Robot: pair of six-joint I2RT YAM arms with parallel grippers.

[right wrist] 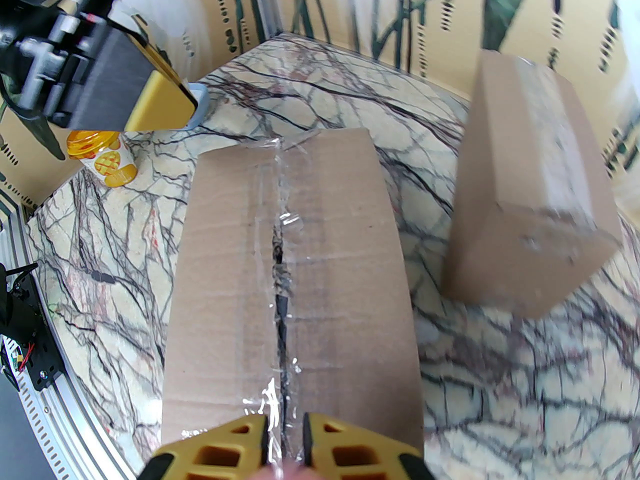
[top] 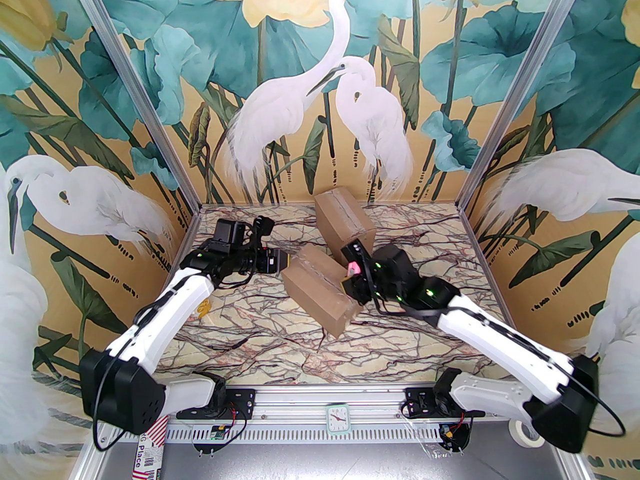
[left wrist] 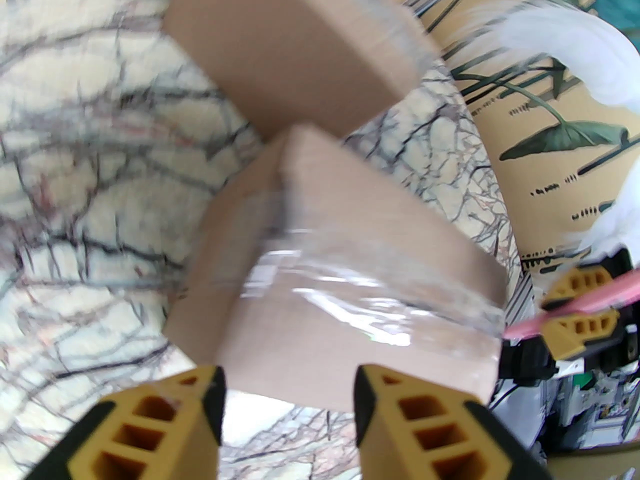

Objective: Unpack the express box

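Box (top: 320, 295) at centre of the top view, lying slantwise on the marble table (top: 240, 328). Flanked at its upper-left end by the left gripper (top: 279, 264): arm stretched low and level, jaws well apart, nothing between them, tips just short of the cardboard. Met at the lower-right end by the right gripper (top: 351, 279): wrist bent down over the top face, fingers nearly closed on a pink tool (top: 354, 268).

Plain brown cardboard, flaps down, clear tape (right wrist: 280, 248) along the middle seam. Dark, ragged slit through that tape in the right wrist view. Second box (top: 345, 218) just behind, toward upper centre.

Tool's tip cut off at the bottom edge of the right wrist view; kind of tool hard to tell. Left wrist view blurred. Orange cup (right wrist: 105, 160) at left of the right wrist view, partly behind the left arm's finger.
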